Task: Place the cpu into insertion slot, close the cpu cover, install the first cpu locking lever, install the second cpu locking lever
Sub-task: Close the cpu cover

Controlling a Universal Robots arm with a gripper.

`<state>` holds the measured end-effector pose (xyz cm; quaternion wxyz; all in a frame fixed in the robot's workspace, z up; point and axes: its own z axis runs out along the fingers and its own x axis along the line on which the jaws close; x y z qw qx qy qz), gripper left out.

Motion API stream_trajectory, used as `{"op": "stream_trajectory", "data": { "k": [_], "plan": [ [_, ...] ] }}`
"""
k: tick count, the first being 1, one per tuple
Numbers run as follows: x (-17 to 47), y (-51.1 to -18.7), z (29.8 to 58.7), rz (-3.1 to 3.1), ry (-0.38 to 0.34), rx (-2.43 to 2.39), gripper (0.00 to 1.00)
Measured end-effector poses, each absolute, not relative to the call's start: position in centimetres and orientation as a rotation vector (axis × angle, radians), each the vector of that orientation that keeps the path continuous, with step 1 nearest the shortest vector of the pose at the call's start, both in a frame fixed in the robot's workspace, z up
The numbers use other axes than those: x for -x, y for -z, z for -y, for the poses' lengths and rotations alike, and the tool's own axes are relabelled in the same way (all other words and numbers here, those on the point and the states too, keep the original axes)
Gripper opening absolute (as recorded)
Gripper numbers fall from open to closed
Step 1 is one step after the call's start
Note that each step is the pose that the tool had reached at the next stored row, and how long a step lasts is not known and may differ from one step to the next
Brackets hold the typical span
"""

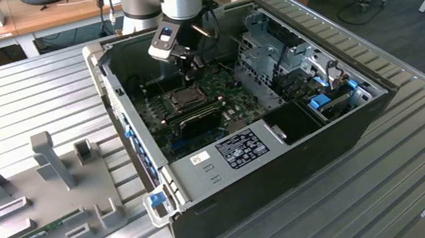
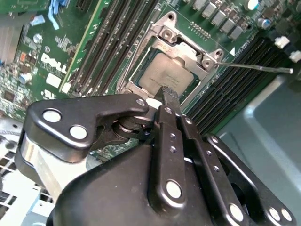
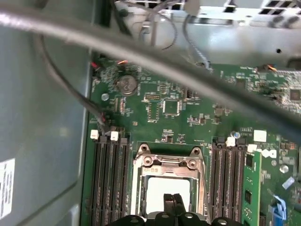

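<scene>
The cpu lies flat in the insertion slot on the green board, its silvery top showing through the window of the cpu cover. The cover's metal frame lies down over the chip's edges in both wrist views. My gripper hangs just above the chip's near edge, fingers shut together and holding nothing. The first wrist view shows the same shut tips of my gripper over the cpu. A thin metal locking lever sticks out from the socket's corner across the memory slots.
Long black memory slots flank the socket on both sides. A thick cable crosses above the board. The open computer case holds drive cages at the exterior view's right. A grey fixture plate lies at the exterior view's left.
</scene>
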<state>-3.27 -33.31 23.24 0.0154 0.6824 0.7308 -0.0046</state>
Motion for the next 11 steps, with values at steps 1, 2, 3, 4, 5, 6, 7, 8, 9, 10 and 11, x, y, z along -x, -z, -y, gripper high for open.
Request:
{"op": "stream_trajectory", "data": {
  "k": [1,2,3,4,5,6,7,8,9,10,11],
  "plan": [
    [3.27,-23.24,33.31,-2.286,0.014,-2.110,0.10],
    [3.27,-23.24,33.31,-2.295,0.014,-2.100,0.10],
    [3.26,-23.24,33.31,-2.302,0.014,-2.092,0.10],
    [3.27,-23.24,33.31,-2.307,0.014,-2.087,0.10],
    [3.27,-23.24,33.31,-2.309,0.014,-2.085,0.10],
    [3.27,-23.24,33.31,-2.309,0.014,-2.084,0.10],
    [3.27,-23.24,33.31,-2.310,0.014,-2.083,0.10],
    [3.27,-23.24,33.31,-2.311,0.014,-2.083,0.10],
    [3.27,-23.24,33.31,-2.311,0.014,-2.082,0.10],
    [3.27,-23.24,33.31,-2.311,0.014,-2.082,0.10],
    [3.27,-23.24,33.31,-2.312,0.013,-2.080,0.10]
  ]
}}
